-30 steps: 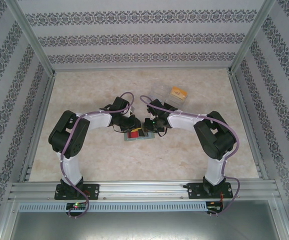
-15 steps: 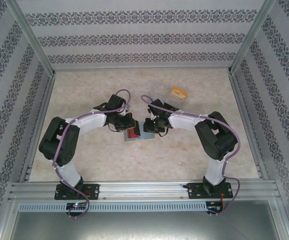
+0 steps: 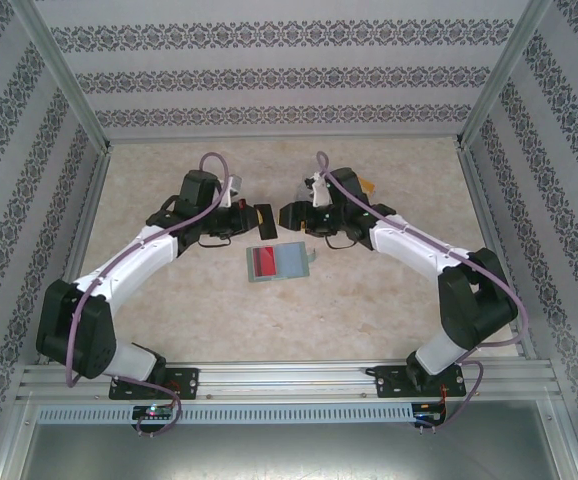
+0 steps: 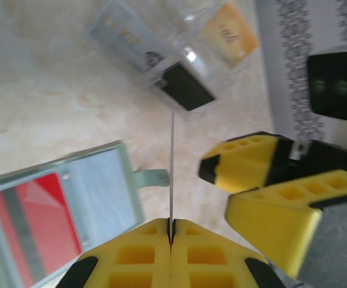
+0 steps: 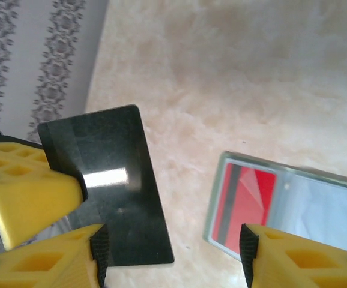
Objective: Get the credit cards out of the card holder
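Observation:
The card holder (image 3: 295, 261) lies open on the table with a red credit card (image 3: 266, 262) in its left pocket; it shows too in the left wrist view (image 4: 101, 180) and the right wrist view (image 5: 317, 192). Behind it, my left gripper (image 3: 252, 216) is shut on a dark credit card (image 3: 266, 219), held off the table. That card is edge-on (image 4: 172, 150) in the left wrist view, and its glossy black face (image 5: 110, 198) fills the gap before my right gripper (image 5: 172, 258). My right gripper (image 3: 291, 214) stands open just right of the card, its fingers (image 4: 245, 162) apart.
A clear plastic tray (image 4: 161, 75) sits at the back right, holding a yellow-orange card (image 4: 230, 33) and a pale card (image 4: 125, 36). The right arm covers most of it in the top view. Patterned walls enclose the table on three sides.
Both grippers have moved back from the card holder toward the rear. The left gripper has shut on the dark card and carried it up; the right gripper has opened.

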